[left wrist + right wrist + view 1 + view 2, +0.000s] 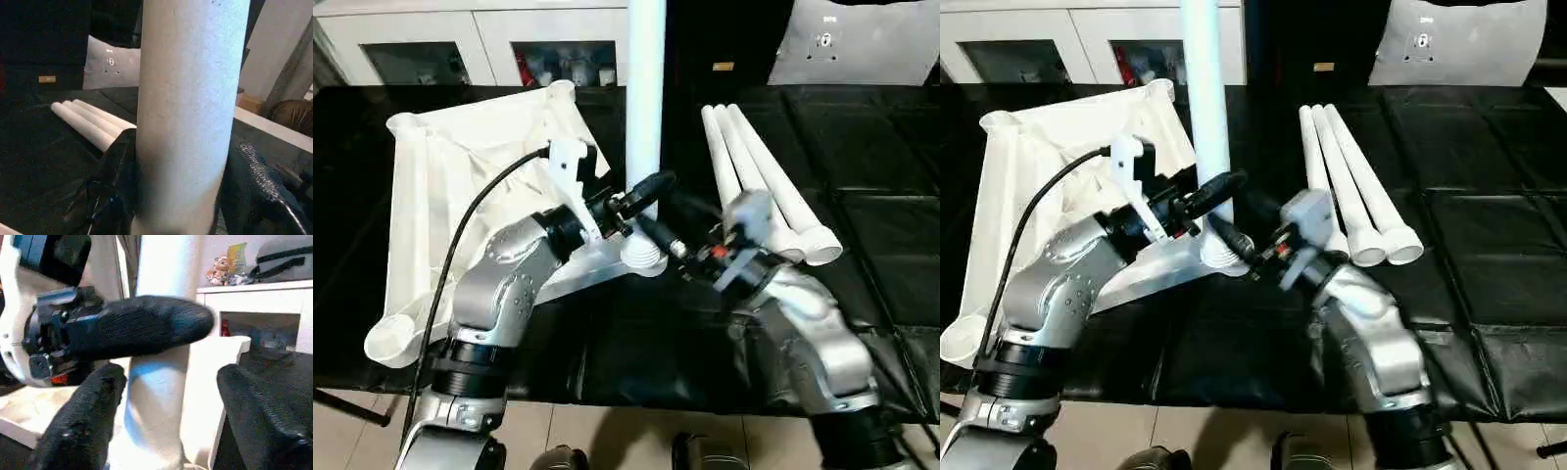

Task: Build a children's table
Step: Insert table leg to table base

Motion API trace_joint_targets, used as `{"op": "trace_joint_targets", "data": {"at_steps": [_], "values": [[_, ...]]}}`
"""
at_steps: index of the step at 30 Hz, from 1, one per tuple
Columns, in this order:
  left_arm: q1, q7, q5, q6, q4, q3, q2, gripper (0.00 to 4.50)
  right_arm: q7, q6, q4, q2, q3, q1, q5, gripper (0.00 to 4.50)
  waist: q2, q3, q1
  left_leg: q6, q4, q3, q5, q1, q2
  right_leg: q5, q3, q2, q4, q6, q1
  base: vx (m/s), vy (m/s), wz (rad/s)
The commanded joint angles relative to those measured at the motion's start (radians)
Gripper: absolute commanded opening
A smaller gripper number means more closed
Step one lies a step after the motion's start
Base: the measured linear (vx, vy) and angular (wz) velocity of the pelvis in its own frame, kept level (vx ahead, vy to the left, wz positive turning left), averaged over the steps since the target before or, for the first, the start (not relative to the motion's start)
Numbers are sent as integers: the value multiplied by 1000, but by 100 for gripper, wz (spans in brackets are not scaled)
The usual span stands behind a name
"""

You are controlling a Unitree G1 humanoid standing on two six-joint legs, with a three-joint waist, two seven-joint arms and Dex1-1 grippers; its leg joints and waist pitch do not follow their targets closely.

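The children's table top (460, 186) lies upside down and tilted on the left, ribbed side up. One white leg (645, 98) stands upright in its near corner socket (644, 257). My left gripper (646, 191) is shut on this leg a little above the socket, and in the left wrist view its fingers (117, 186) press against both sides. My right gripper (171, 377) is open low around the same leg, with one finger (259, 421) clearly off it. Three more legs (764, 186) lie side by side on the right.
A black sheet (871, 147) covers the work surface, whose front edge runs just below my forearms. White cabinets with glass doors (558, 54) stand behind it, and a pale panel (862, 44) leans at the back right.
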Motion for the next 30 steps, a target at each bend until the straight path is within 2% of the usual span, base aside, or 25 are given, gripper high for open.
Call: {"op": "trace_joint_targets", "data": {"at_steps": [1,2,3,6,10,13,20,23,26,30], "values": [[-31,-12,-72,52,-3,51,11,198,21,83,-59,-31,-76,-18,102,369,-3,-84,4,108,-65,-7,-91,3,40,-199,36,-58,-65,-233,84,0,0,0],[-35,-21,-89,67,-4,59,12,198,21,98,-65,-38,-91,-24,124,369,0,-86,7,115,-63,-7,-81,4,39,-188,34,-59,-62,-242,83,0,0,0],[-40,-36,-125,98,-7,74,12,198,5,136,-71,-41,-127,-35,179,385,-3,-85,7,123,-62,-5,-79,2,37,-195,33,-59,-65,-245,82,0,0,0],[-53,-97,-213,180,-17,96,28,198,11,278,-86,-87,-190,-61,332,411,-6,-82,10,127,-61,-3,-77,4,32,-251,31,-56,-72,-232,81,0,0,0],[-58,-149,-270,233,-28,100,45,198,39,316,-94,-115,-210,-72,379,442,-4,-85,16,129,-60,-3,-60,5,33,-265,30,-56,-72,-220,78,0,0,0],[-64,-198,-331,285,-55,101,65,198,63,379,-112,-150,-228,-84,438,442,-3,-84,18,122,-62,-3,-61,4,34,-276,29,-55,-73,-213,77,0,0,0],[-80,-221,-336,300,-37,101,79,197,77,429,-137,-188,-214,-80,459,450,-6,-82,19,110,-63,-2,-62,3,32,-299,29,-55,-76,-193,77,0,0,0],[-78,-241,-310,271,-40,77,92,197,96,444,-142,-214,-192,-76,449,450,-8,-81,18,103,-64,-3,-66,1,32,-318,29,-55,-78,-184,78,0,0,0],[-69,-281,-275,216,-64,45,101,197,122,453,-138,-239,-162,-80,425,450,-13,-80,17,105,-65,-2,-73,2,33,-337,29,-55,-84,-174,76,0,0,0],[-66,-349,-278,157,-104,20,81,197,235,445,-123,-312,-61,-95,357,450,-18,-81,19,102,-65,-1,-70,0,37,-328,32,-59,-79,-180,79,0,0,0]]}}
